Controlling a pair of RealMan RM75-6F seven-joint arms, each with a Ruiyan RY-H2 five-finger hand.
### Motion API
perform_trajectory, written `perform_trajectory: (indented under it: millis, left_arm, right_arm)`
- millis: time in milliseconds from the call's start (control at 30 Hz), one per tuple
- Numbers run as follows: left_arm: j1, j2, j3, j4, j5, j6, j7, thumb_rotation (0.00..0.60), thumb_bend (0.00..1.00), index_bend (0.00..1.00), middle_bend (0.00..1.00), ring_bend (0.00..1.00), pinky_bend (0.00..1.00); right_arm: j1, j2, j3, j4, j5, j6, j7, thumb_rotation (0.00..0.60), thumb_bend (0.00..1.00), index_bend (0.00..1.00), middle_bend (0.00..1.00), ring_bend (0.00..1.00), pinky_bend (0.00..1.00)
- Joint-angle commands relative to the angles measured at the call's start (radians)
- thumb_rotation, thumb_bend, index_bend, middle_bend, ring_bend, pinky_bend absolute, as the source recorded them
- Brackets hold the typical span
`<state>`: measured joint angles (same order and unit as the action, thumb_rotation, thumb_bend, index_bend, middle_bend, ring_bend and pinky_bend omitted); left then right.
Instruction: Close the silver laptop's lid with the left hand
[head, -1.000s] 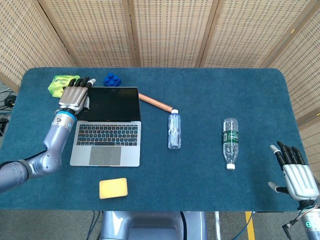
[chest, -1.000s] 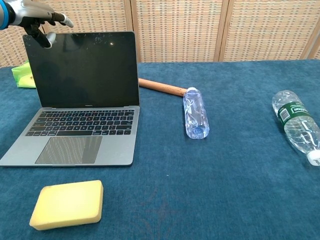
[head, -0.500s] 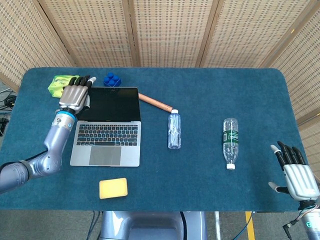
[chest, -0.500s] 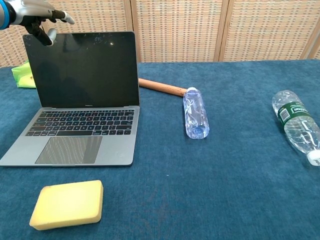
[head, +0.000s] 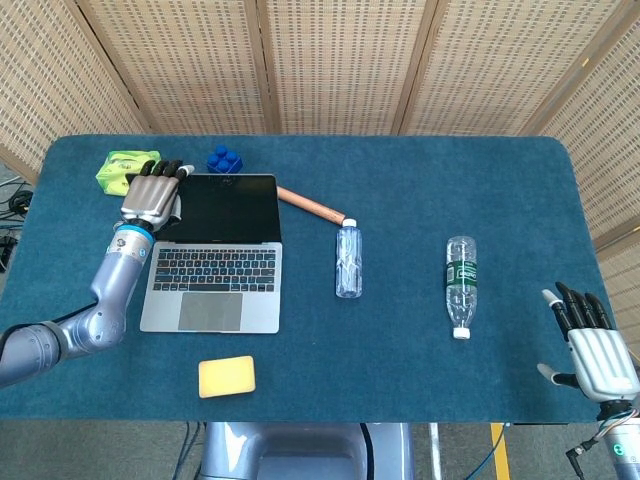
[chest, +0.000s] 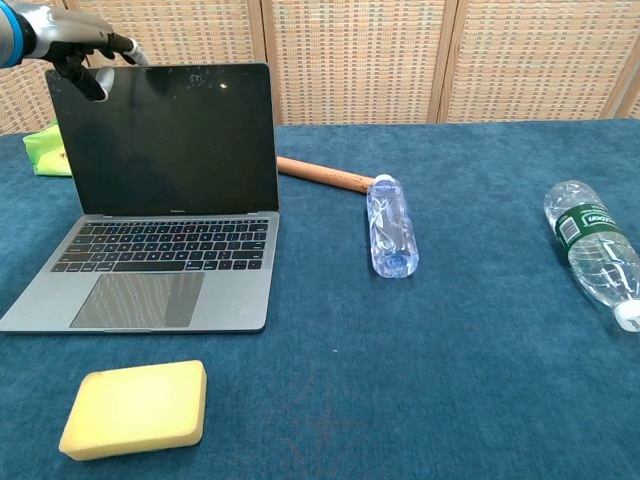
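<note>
left robot hand (head: 152, 192), fingers curling over nothing yet, sits at the open silver laptop (head: 216, 250) lid's top corner, left of frame; next, press the lid forward and down.

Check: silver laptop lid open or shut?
Open: silver laptop lid stands upright, dark screen and keyboard exposed; left hand at its top corner.

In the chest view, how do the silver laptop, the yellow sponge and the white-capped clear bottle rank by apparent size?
1. Silver laptop, clearly largest.
2 and 3. Yellow rectangular sponge and white-capped clear plastic bottle: the sponge looks clearly larger; it lies nearer the camera.
</note>
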<state>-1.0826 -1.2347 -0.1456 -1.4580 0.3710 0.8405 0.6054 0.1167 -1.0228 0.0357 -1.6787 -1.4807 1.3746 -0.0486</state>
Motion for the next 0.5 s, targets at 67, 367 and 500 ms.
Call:
perform_trajectory:
  millis: [67,367,500]
  left_arm:
    - [-0.001,0.003,0.0,-0.006,0.0,0.003,0.002,0.6,0.83,0.15,0.1,0.08,0.02]
    - [0.001,0.017,-0.002,-0.027,0.008,0.012,-0.003,0.6,0.84,0.19,0.16,0.12,0.06]
    - [0.001,0.028,-0.005,-0.042,0.006,0.01,-0.007,0.6,0.84,0.21,0.18,0.13,0.07]
  right_arm:
    - [0.0,-0.001,0.0,0.001,0.001,-0.001,-0.001,0.6,0.0,0.0,0.0,0.0,0.0]
    - [0.0,0.0,0.001,0.0,0.002,0.0,-0.001,0.6,0.0,0.0,0.0,0.0,0.0]
    - [-0.002,0.002,-0.001,-0.001,0.001,0.003,-0.001,0.6,0.0,0.0,0.0,0.0,0.0]
